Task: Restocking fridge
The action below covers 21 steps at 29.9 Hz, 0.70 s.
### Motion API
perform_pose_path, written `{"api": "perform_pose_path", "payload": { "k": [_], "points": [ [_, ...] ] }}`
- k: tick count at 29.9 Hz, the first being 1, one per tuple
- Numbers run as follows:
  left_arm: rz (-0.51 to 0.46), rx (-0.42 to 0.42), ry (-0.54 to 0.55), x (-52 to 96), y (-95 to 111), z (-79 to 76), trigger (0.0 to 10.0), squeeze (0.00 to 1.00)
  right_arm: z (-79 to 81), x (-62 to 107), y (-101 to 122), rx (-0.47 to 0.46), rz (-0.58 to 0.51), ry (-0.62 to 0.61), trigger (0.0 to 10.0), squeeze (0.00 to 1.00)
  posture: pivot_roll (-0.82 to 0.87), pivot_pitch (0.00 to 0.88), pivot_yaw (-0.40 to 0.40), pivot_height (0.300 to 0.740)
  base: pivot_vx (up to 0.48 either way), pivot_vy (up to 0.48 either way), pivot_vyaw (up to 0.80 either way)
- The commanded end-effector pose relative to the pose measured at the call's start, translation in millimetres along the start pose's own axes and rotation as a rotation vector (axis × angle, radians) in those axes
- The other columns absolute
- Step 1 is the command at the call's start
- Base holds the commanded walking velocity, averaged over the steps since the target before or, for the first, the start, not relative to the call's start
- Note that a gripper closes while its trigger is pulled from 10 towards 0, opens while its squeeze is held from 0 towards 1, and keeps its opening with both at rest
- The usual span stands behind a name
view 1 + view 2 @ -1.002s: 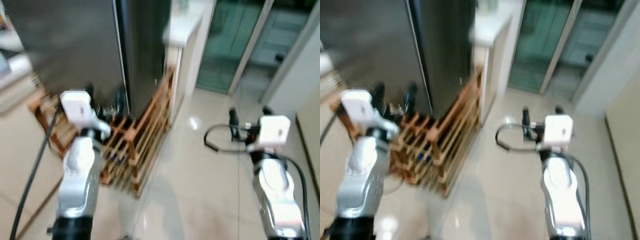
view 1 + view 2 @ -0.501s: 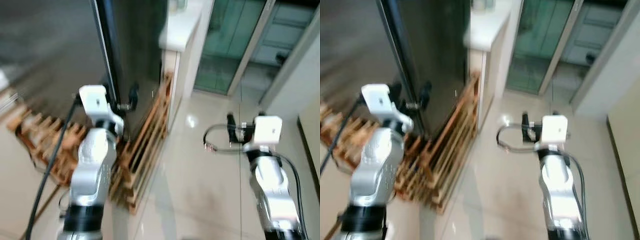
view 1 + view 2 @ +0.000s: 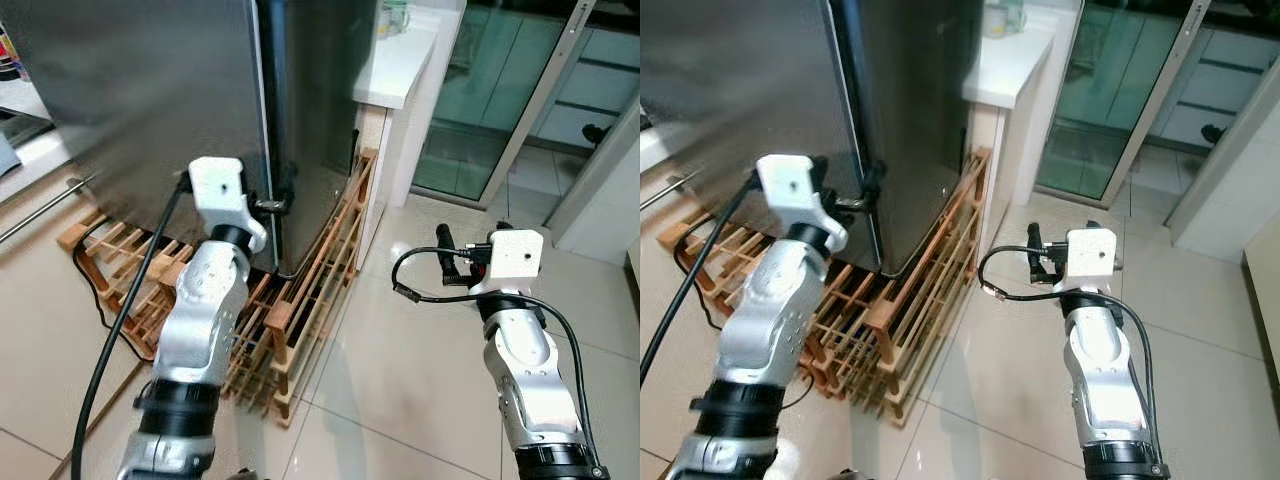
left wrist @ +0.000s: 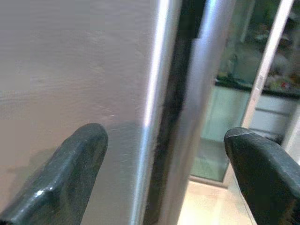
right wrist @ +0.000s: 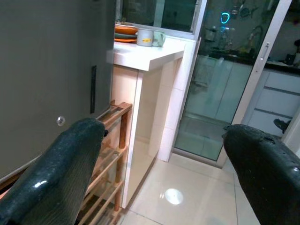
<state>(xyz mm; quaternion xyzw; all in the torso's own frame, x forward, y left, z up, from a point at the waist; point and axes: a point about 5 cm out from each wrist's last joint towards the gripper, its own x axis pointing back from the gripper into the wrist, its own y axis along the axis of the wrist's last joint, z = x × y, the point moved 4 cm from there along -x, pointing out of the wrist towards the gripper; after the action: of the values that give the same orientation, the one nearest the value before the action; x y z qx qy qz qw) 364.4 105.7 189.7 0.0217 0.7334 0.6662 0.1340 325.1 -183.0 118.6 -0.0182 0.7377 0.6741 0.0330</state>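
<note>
Shifted since a second ago, left tool, spread wide and empty, straddles the fridge door's upright edge; right tool, parted, empty, hangs well apart over the floor.

Dark steel-grey fridge, brown wooden pallet, white counter, beige floor tiles.

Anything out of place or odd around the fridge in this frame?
The tall dark steel fridge stands on a slatted wooden pallet rack rather than the tiled floor. A black cable trails across the slats. Nothing looks spilled or damaged.
</note>
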Motion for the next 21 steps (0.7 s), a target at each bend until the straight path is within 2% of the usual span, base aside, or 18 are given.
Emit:
{"api": "perform_pose_path", "payload": {
  "k": [1,5,12,17,20,21],
  "points": [
    [0.021,-0.014,-0.043,-9.0,-2,-7.9,10.0,0.00,-6.2,-2.5,0,0.000,0.000,-0.019,10.0,0.00,-0.09,0.000,0.004,0.740,0.000,0.000,0.00],
    [0.053,-0.025,-0.035,-19.0,-8,-7.1,10.0,0.00,-9.6,-2.9,-1,-0.002,0.004,-0.029,10.0,0.00,-0.09,0.000,0.003,0.740,0.000,0.000,0.00],
    [0.054,-0.012,0.016,-32.2,-7,-6.2,10.0,0.00,-9.5,-2.1,-3,0.000,0.009,-0.031,10.0,0.00,-0.11,0.000,0.004,0.740,0.000,0.000,0.00],
    [0.065,-0.012,0.054,-35.5,-11,0.2,10.0,0.00,-9.7,-1.7,-4,0.005,0.015,-0.030,10.0,0.00,-0.11,0.000,0.002,0.740,0.000,0.000,0.00],
    [0.069,-0.002,0.043,-39.3,-14,-3.1,10.0,0.00,-10.3,-2.0,-5,0.006,0.017,-0.029,10.0,0.00,-0.11,0.000,-0.001,0.740,0.000,0.000,0.00],
    [0.066,0.012,0.022,-42.9,-14,-8.9,10.0,0.00,-10.6,-2.4,-5,0.006,0.019,-0.030,10.0,0.00,-0.10,0.000,-0.006,0.740,0.000,0.000,0.00]
  ]
}}
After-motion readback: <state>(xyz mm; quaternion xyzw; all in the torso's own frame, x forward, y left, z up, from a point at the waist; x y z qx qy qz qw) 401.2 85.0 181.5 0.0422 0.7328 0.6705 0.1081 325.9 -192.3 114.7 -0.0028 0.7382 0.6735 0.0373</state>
